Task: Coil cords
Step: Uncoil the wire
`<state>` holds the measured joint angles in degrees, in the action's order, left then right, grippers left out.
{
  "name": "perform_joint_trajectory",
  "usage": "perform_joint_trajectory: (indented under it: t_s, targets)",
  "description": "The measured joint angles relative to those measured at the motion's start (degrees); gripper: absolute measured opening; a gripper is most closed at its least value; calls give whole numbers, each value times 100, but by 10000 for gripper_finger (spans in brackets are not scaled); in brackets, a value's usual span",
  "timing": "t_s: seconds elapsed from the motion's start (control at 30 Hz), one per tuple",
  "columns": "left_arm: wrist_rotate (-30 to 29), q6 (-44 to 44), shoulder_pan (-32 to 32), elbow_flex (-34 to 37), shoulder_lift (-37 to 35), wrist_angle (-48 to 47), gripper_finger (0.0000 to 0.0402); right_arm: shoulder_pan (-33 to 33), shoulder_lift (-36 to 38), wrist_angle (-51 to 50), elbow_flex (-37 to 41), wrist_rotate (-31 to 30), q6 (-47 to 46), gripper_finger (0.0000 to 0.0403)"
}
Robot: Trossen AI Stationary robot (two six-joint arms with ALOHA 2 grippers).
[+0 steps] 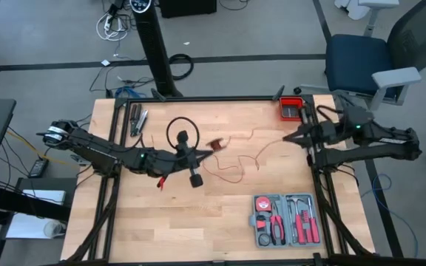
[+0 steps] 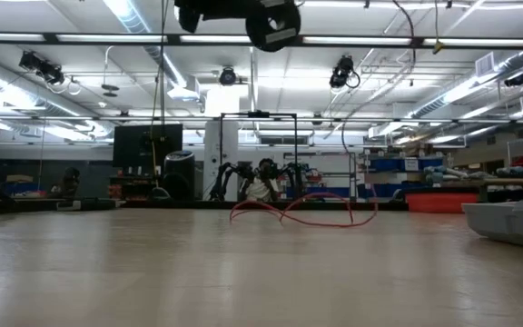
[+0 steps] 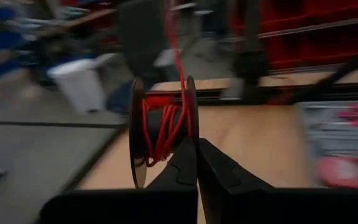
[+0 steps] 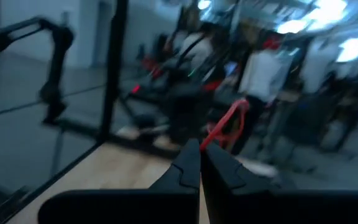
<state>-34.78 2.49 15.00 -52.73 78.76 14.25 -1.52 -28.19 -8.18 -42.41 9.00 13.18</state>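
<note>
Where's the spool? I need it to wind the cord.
In the high view, the spool sits mid-table at the left tool, held by one flange.

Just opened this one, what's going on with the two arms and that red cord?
The left gripper is shut on the rim of a black spool partly wound with thin red cord. The right gripper is shut on the cord's other end, near the table's right edge. Loose cord trails across the wood between them.

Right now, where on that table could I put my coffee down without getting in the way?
The near left corner of the table is bare wood, bordered by the grey tool case to its right. The middle is crowded: the red cord sprawls there, between the left gripper, shut on a black spool, and the right gripper, shut on the cord.
</note>
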Motion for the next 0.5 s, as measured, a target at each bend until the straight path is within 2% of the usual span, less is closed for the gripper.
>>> perform_joint_trajectory:
  t_s: [0.23,0.33,0.5]
  targets:
    - [2126,-407,9,0,0,12,3,0,-242,630,-1,-1210,61,1]
    - [2814,-582,13,0,0,82,3,-1,-520,928,-1,-1672,60,1]
    - [3712,-598,63,0,0,392,3,-2,-1153,1318,-1,-2071,-25,1]
